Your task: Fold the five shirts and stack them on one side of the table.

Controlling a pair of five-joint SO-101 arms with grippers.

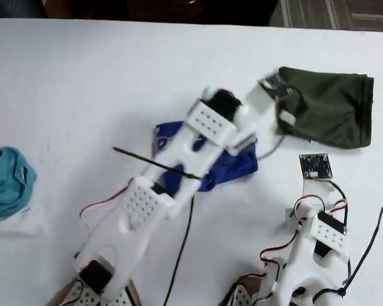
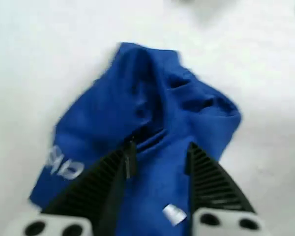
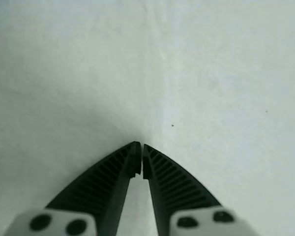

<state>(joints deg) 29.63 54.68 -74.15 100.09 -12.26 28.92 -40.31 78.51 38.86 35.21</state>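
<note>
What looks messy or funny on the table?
The blue shirt lies crumpled in a heap in the middle, not folded. The teal shirt is bunched at the high view's left edge. The green shirt sits far apart, so nothing is stacked.

The left arm [image 1: 143, 201] and right arm [image 1: 322, 237] are white hole-dotted shells trailing red and black wires. The left gripper [image 2: 161, 146] and right gripper [image 3: 140, 146] carry black ribbed fingers [image 3: 113, 182]
</note>
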